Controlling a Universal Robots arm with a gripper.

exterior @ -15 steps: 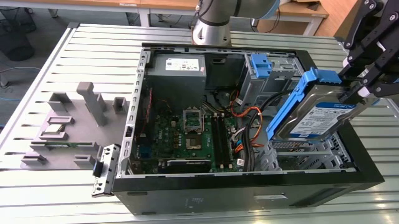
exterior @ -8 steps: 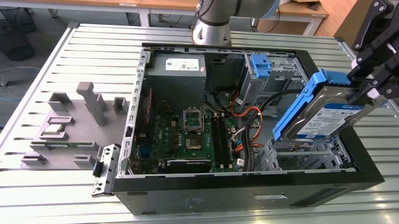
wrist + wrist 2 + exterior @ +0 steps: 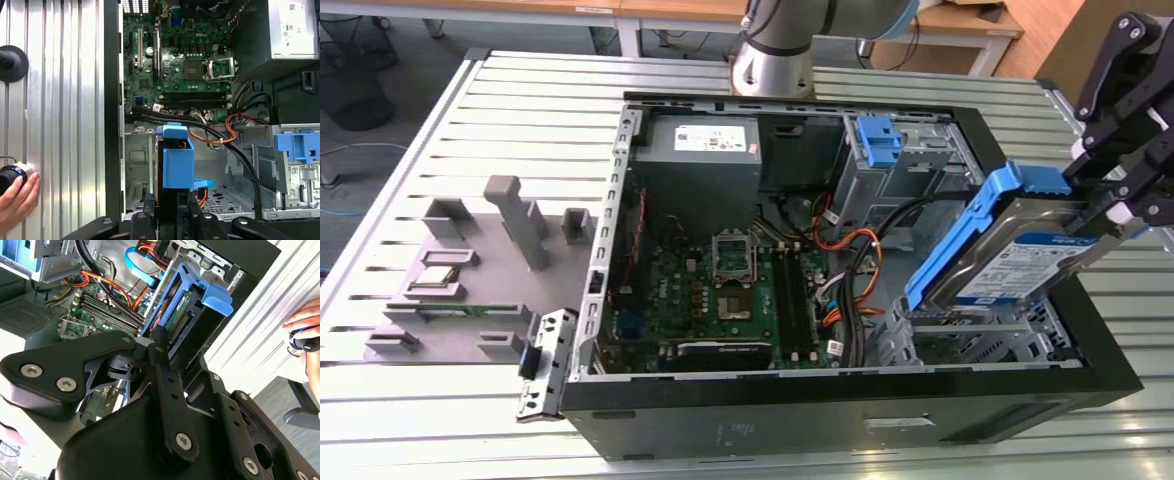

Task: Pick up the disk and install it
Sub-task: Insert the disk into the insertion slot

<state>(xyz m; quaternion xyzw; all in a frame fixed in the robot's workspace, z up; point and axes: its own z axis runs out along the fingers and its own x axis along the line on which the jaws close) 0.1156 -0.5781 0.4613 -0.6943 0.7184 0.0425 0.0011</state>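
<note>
Fingers (image 3: 161,347) clamped on disk (image 3: 981,255) over PC (image 3: 854,420); label (image 3: 1034,265) in exterior view, hand (image 3: 17,200) in first wrist view.

disk (image 3: 1014,262): one
end effector (image 3: 1107,212): one
computer case (image 3: 827,425): one
power supply (image 3: 700,165): one
motherboard (image 3: 720,300): one
hand (image 3: 17,197): one

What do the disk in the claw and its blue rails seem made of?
The disk looks like bare metal, silvery and dully shiny, with a paper-like label. Its blue rails look like moulded plastic: matt, evenly coloured.
</note>
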